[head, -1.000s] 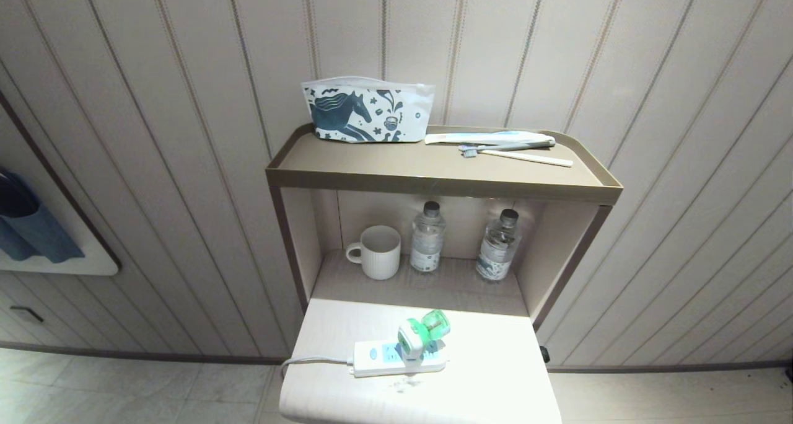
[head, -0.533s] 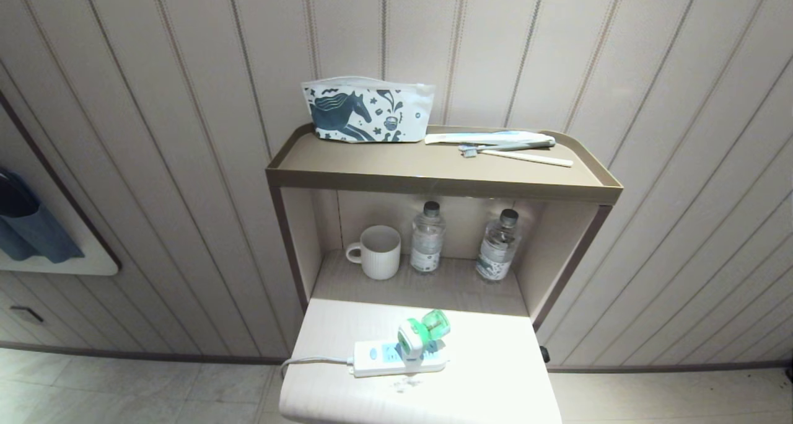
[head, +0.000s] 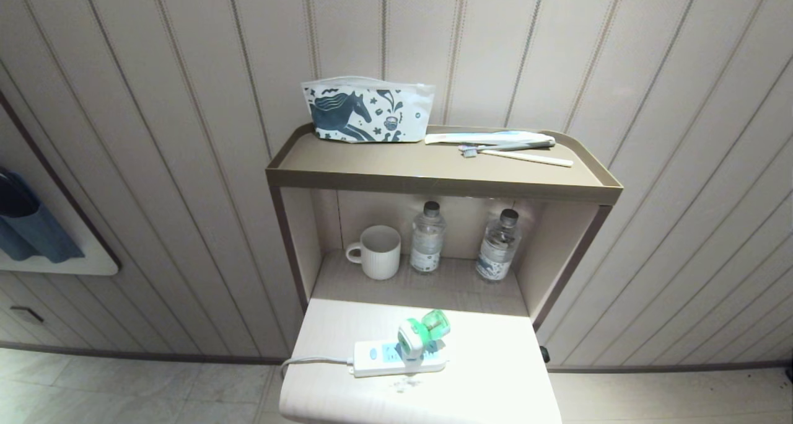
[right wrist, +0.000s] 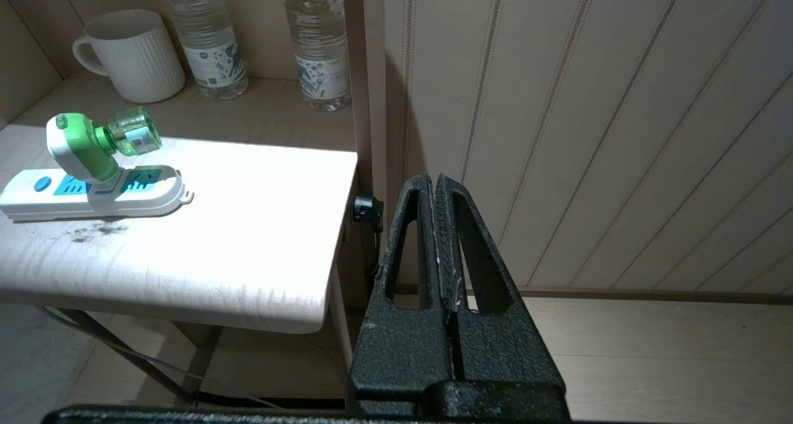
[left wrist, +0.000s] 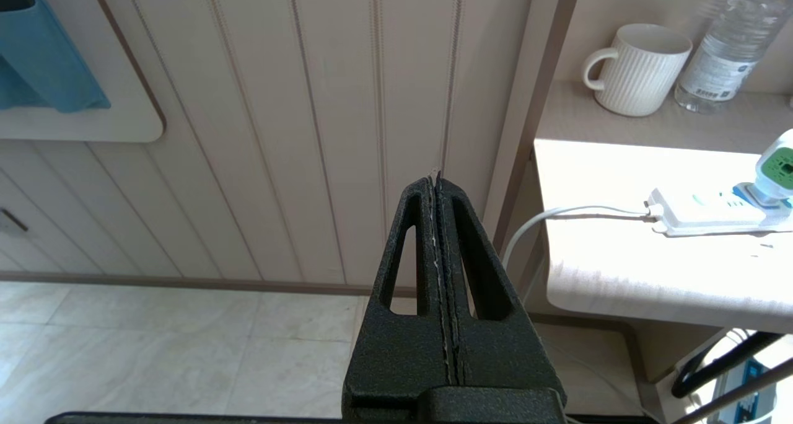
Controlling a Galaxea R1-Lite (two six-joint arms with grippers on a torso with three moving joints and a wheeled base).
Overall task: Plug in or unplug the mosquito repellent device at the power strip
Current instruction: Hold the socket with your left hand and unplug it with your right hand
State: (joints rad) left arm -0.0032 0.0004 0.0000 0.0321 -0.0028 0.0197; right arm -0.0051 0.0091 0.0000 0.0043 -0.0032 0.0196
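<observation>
The mosquito repellent device, white with a green top and a green bottle, stands plugged into the middle socket of the white power strip on the low pale table. The right wrist view shows the device seated on the strip, its bottle tilted toward the shelf. Neither arm appears in the head view. My left gripper hangs shut and empty off the table's left side. My right gripper hangs shut and empty off the table's right side.
Behind the table a brown shelf unit holds a white ribbed mug and two clear water bottles. On top lie a horse-print pouch and toothbrushes. The strip's cord drops over the table's left edge.
</observation>
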